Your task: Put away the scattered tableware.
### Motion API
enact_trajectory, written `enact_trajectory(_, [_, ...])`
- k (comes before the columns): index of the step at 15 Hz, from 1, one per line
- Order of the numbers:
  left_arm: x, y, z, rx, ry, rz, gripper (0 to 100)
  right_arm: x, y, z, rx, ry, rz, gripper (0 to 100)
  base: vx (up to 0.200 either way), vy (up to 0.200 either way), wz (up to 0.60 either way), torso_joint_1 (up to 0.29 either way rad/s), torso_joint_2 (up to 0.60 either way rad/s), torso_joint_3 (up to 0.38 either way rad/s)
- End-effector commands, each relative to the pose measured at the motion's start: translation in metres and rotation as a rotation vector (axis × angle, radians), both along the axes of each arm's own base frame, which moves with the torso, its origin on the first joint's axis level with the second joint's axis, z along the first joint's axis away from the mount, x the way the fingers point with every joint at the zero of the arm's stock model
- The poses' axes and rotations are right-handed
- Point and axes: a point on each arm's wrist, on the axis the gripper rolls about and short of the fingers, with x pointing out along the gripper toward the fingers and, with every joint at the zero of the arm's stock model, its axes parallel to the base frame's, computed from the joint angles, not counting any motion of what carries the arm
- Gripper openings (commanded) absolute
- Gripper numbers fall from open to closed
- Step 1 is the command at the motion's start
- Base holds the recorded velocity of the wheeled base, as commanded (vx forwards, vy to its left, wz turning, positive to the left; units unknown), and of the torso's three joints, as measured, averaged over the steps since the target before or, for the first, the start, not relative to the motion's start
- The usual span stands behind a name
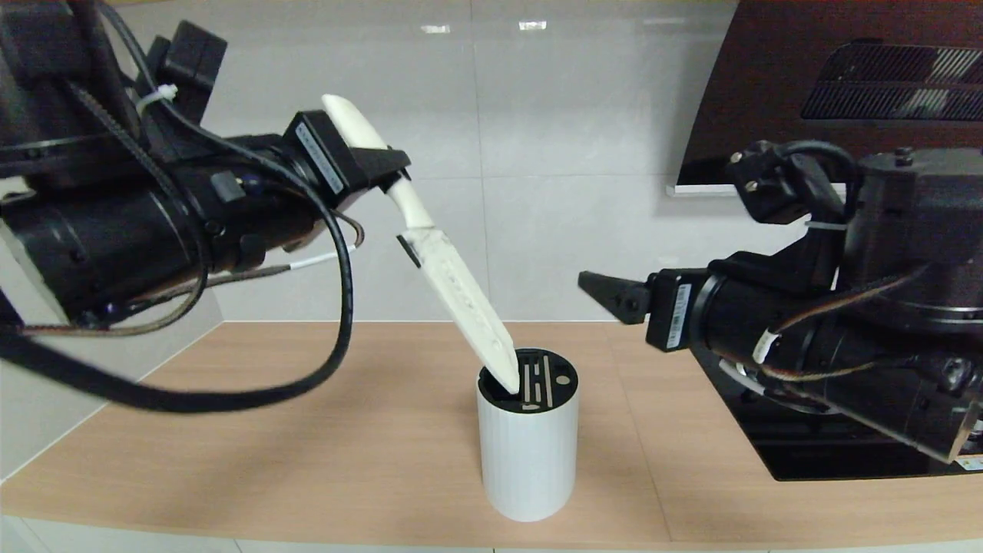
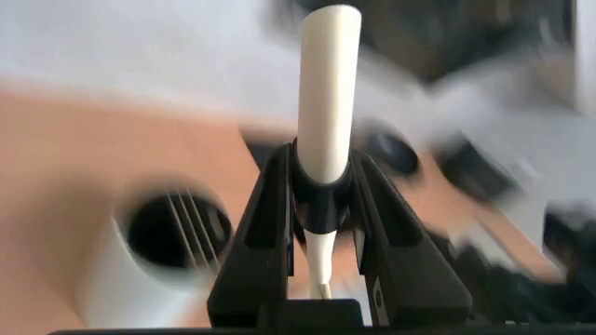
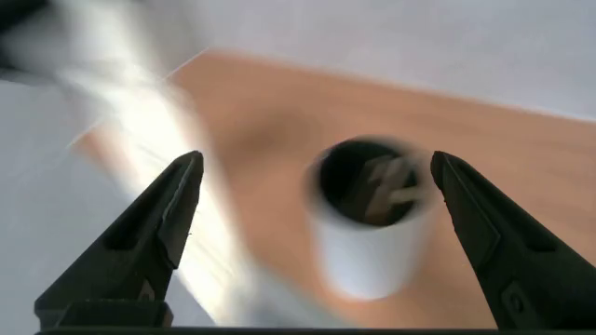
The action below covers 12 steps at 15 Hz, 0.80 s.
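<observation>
Holders numbered one: a white cylindrical holder (image 1: 527, 453) stood upright on the wooden surface (image 1: 307, 430), close to its front edge, with bare wood open on either side. Its black top carried several narrow slots, a small round hole and one wider opening on the robot's left side.

One white knife (image 1: 453, 284) leaned steeply over it, tip down at that wider opening and handle raised up toward the left. Whether the tip touched the rim could not be told. The left end effector (image 1: 384, 173) gripped the knife by its handle, well above the surface. The left wrist view showed that grip plainly: both fingers (image 2: 275, 223) pressed against the handle, its rounded end sticking out past them, the holder blurred beyond.

The right end effector (image 1: 607, 292) hung to the right, level with the blade, apart from knife and holder and carrying nothing. The right wrist view showed its two fingers (image 3: 168, 223) spread wide, with the holder blurred farther off between them.

One black cooktop (image 1: 768, 453) lay at the surface's right end. Behind stood a pale tiled wall (image 1: 537, 153) and one dark hood (image 1: 768, 92).
</observation>
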Motion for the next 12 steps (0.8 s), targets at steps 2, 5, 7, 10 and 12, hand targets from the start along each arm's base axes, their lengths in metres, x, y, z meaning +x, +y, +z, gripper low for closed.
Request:
enact_trajectory(2, [0.028, -0.021, -0.005, 0.125, -0.002, 0.148, 0, 0.010, -0.026, 0.010, 0.016, -0.031, -0.081, 100, 0.000, 0.000, 0.00, 0.000, 0.00, 0.000])
enact_trajectory(5, [0.025, -0.065, -0.029, 0.185, 0.033, 0.182, 0, 0.016, -0.023, 0.003, -0.002, -0.012, -0.085, 100, 0.000, 0.000, 0.00, 0.000, 0.00, 0.000])
enact_trajectory(7, [0.029, -0.077, -0.039, 0.193, 0.036, 0.185, 0, 0.018, -0.021, 0.000, -0.010, -0.004, -0.085, 100, 0.000, 0.000, 0.00, 0.000, 0.00, 0.000])
enact_trajectory(10, [0.043, -0.087, -0.057, 0.253, 0.015, 0.293, 0, 0.019, -0.019, -0.003, -0.018, 0.003, -0.085, 100, 0.000, 0.000, 0.00, 0.000, 0.00, 0.000])
enact_trajectory(12, [0.048, -0.093, -0.074, 0.323, -0.061, 0.331, 0, 0.019, -0.019, -0.003, -0.019, 0.004, -0.085, 100, 0.000, 0.000, 0.00, 0.000, 0.00, 0.000])
